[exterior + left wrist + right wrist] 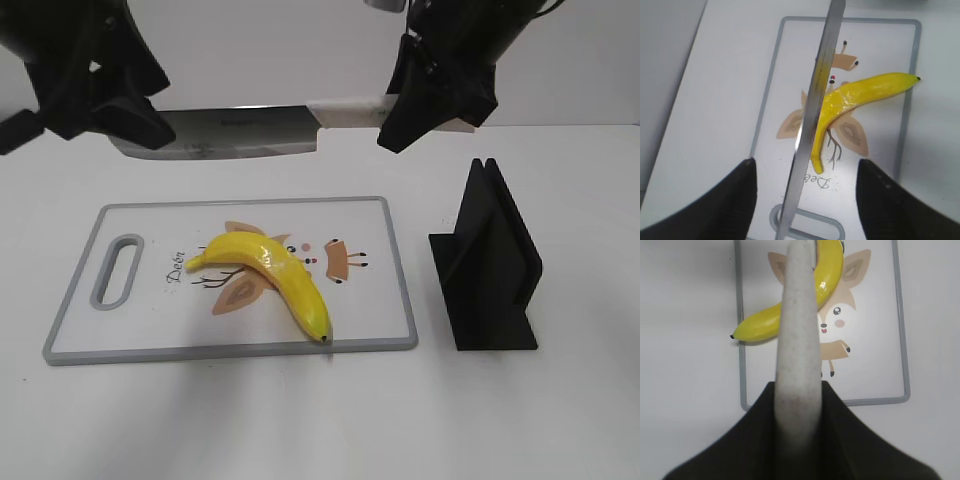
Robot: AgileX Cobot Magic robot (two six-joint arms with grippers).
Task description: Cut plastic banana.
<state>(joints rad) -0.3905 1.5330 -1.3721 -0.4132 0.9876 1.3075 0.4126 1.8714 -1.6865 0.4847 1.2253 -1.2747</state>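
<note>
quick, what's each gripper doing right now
Left gripper: open, holding nothing; the knife blade hangs between its fingers.
Right gripper: closed on the knife handle, above the plastic banana.

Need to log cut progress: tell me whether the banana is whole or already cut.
Whole. The plastic banana lies in one piece on the cutting board; the knife is above it, not touching.

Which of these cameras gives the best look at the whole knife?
The exterior view: the knife shows blade and pale handle side-on. The left wrist view shows only its blade edge-on; the right wrist view shows just the handle, shut in the right gripper.
</note>
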